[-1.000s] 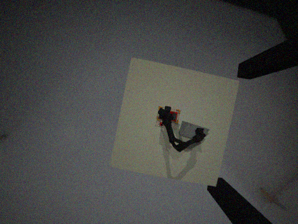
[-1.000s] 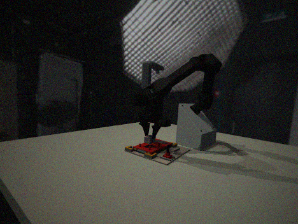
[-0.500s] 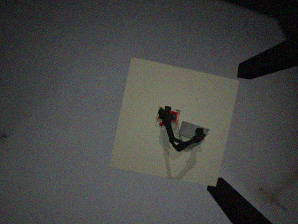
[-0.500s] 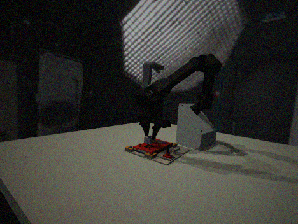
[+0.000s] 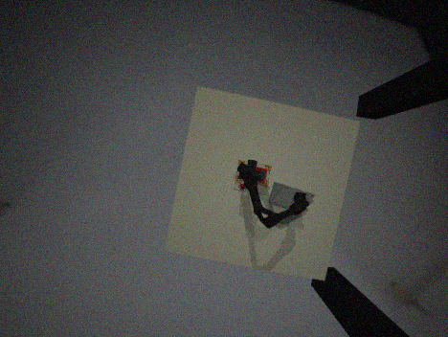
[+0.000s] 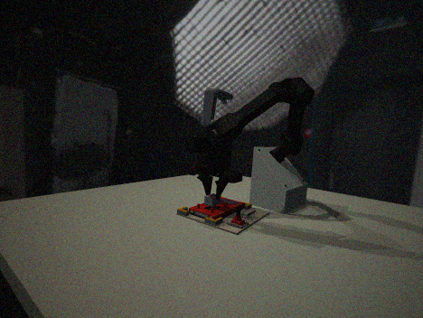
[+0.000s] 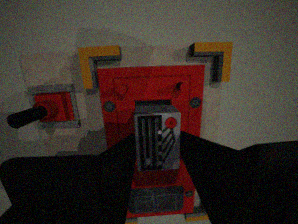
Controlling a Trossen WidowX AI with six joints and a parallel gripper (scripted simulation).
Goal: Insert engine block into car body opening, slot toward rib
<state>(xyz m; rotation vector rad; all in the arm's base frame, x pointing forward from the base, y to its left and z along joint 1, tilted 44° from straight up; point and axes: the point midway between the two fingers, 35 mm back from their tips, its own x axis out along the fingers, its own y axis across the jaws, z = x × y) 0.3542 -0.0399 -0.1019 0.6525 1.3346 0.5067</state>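
Observation:
The grey engine block (image 6: 211, 200) (image 7: 148, 145) is held upright over the red car body (image 6: 228, 208) (image 7: 119, 122) (image 5: 262, 175). Its top, with dark slots and a red round mark, faces the wrist camera. My gripper (image 6: 214, 196) (image 7: 156, 137) is shut on the block, with one black finger on each side. In the wrist view a dark edge of the opening (image 7: 152, 103) shows just beyond the block; the block hides the rest. The block stands above the body's top surface; whether its lower end is inside the opening cannot be told.
Yellow-and-grey corner brackets (image 7: 103, 51) (image 7: 225, 54) (image 6: 213, 220) surround the body. A red piece with a black knob (image 7: 22, 118) (image 6: 239, 215) stands beside it on the thin board (image 6: 236, 231). The grey arm base (image 6: 267, 181) (image 5: 281, 195) stands behind.

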